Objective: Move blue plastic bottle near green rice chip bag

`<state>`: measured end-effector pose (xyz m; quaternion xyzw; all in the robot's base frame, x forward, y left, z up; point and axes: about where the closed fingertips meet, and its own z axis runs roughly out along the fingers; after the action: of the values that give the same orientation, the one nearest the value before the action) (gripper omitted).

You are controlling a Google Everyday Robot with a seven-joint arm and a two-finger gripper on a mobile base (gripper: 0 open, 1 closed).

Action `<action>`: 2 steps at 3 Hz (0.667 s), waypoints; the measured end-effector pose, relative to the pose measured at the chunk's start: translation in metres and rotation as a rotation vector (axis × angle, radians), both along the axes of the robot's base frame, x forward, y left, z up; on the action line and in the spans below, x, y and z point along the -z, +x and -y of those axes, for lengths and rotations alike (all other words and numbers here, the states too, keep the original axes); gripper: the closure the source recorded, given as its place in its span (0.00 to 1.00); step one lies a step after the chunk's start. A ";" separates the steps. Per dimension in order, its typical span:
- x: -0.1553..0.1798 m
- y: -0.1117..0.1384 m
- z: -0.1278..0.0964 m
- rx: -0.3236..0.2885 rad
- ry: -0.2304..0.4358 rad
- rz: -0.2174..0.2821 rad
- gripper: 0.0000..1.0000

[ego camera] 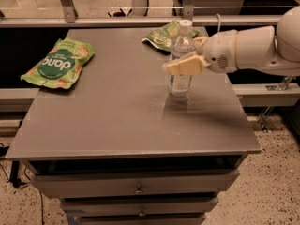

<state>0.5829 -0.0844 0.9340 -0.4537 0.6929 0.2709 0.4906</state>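
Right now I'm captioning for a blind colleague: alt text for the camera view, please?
The gripper, reaching in from the right, holds the upright blue plastic bottle right of centre just above the table. The green rice chip bag lies at the far left edge, well apart; a smaller olive bag lies behind the bottle.

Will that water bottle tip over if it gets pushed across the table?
Likely tippy: the blue plastic bottle is tall with a narrow base. Its clear plastic wall may flex where the gripper clasps its middle.
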 end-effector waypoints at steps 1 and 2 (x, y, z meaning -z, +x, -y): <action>-0.046 0.032 -0.035 0.000 0.038 0.099 0.87; -0.055 0.036 -0.042 -0.004 0.045 0.118 1.00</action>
<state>0.6194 -0.0420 0.9894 -0.4589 0.6557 0.2603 0.5402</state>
